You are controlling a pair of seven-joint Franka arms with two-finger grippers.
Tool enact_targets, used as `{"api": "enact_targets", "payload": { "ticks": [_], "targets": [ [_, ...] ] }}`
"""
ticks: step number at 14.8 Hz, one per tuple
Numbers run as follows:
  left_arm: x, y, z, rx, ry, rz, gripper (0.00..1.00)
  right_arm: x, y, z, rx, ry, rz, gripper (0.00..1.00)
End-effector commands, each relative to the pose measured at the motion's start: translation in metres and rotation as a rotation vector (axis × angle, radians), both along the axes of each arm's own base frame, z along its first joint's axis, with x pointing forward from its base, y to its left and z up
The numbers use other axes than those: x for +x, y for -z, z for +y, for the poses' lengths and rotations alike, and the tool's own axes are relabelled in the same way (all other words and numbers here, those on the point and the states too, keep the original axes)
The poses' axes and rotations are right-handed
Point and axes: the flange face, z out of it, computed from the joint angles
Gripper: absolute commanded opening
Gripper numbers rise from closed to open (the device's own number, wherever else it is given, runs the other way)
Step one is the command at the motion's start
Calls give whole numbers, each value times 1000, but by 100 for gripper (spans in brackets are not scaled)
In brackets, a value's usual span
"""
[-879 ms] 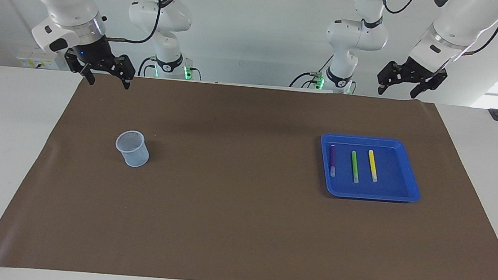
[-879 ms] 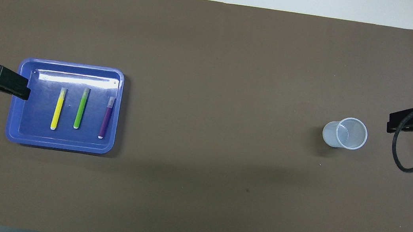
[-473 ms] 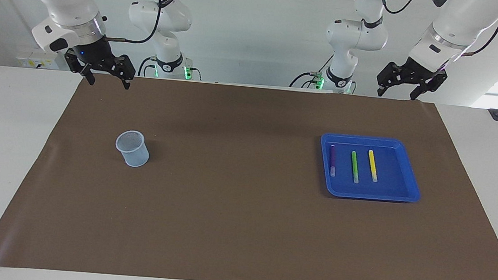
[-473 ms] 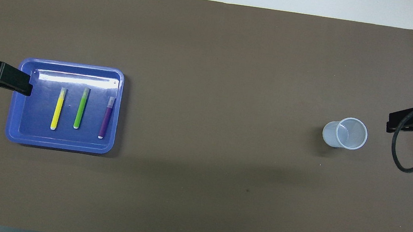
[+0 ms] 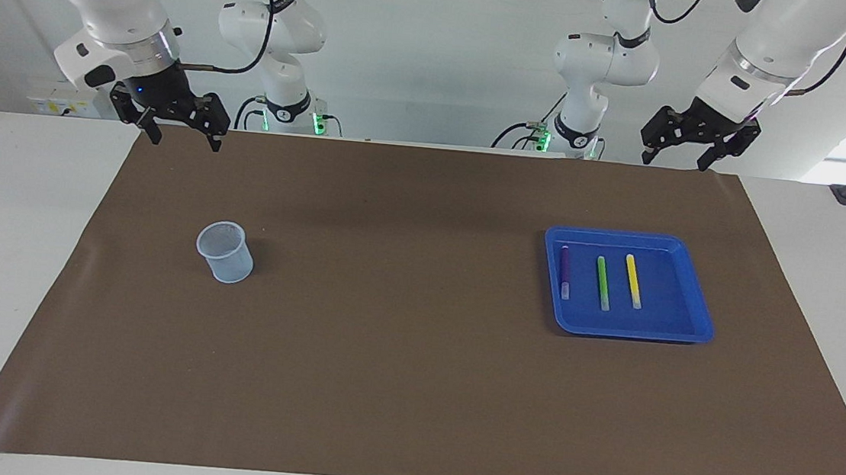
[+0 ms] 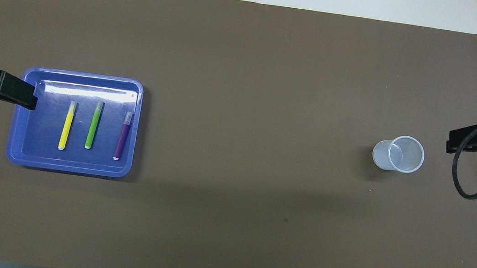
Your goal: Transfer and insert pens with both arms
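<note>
Three pens lie side by side in a blue tray (image 5: 699, 323) toward the left arm's end of the surface (image 5: 394, 388): purple pen (image 5: 565, 271), green pen (image 5: 603, 282), yellow pen (image 5: 633, 280). A pale mesh cup (image 5: 225, 251) stands upright toward the right arm's end. The left gripper (image 5: 674, 154) hangs high over its own end of the mat, fingers apart and empty. The right gripper (image 5: 185, 136) hovers likewise, fingers spread and empty.

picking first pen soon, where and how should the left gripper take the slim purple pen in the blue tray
Probably the middle of the slim purple pen, from straight above, fingers across its width: it lies flat in the blue plastic tray, apart from the green pen. The open left gripper hangs high.
</note>
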Motion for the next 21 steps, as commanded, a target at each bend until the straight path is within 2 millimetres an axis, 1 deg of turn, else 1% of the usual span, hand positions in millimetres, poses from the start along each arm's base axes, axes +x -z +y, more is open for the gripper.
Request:
{"api": "enact_targets", "payload": {
  "ticks": [1, 2, 4, 5, 6, 7, 8, 9, 11, 12, 14, 15, 16, 17, 19, 21],
  "targets": [
    [-7, 13, 12, -18, -37, -30, 100, -2, 1, 0, 15, -2, -4, 100],
    [-10, 21, 14, -18, -36, -30, 100, -2, 2, 0, 15, -2, -3, 100],
    [-7, 34, 16, -25, -34, -82, 100, -2, 2, 0, 15, -2, -1, 100],
    [-4, 44, 24, -23, -43, -81, 100, -2, 2, 0, 15, -2, -1, 100],
    [1, 52, 29, -24, -15, -85, 100, -2, 2, 0, 15, -2, -3, 100],
    [5, 64, 41, -25, 8, -84, 100, -2, 2, 0, 15, -2, -1, 100],
    [7, 78, 58, -25, 17, -83, 100, -2, 3, 0, 15, -2, 0, 100],
    [9, 98, 68, -26, 44, -87, 100, -2, 2, 0, 15, -2, -1, 100],
    [13, 140, 97, -23, 58, -106, 100, -2, 2, 0, 15, -2, 0, 100],
    [18, 157, 101, -21, 75, -103, 99, -2, 2, 0, 15, -2, 0, 100],
    [36, 200, 101, -16, 116, -77, 97, -3, 2, -1, 15, -2, -1, 100],
    [44, 219, 100, -14, 117, -76, 95, -2, 2, 0, 15, -2, 0, 100],
    [48, 234, 100, -13, 119, -64, 93, -3, 2, 0, 15, -3, -1, 100],
    [47, 243, 101, -15, 132, -51, 91, -3, 2, 0, 15, -3, -1, 100],
    [39, 268, 103, -15, 169, -49, 86, -3, 2, 0, 15, -3, -1, 100],
    [34, 285, 103, -9, 168, -69, 83, -3, 2, -1, 15, -2, -1, 100]
  ]
}}
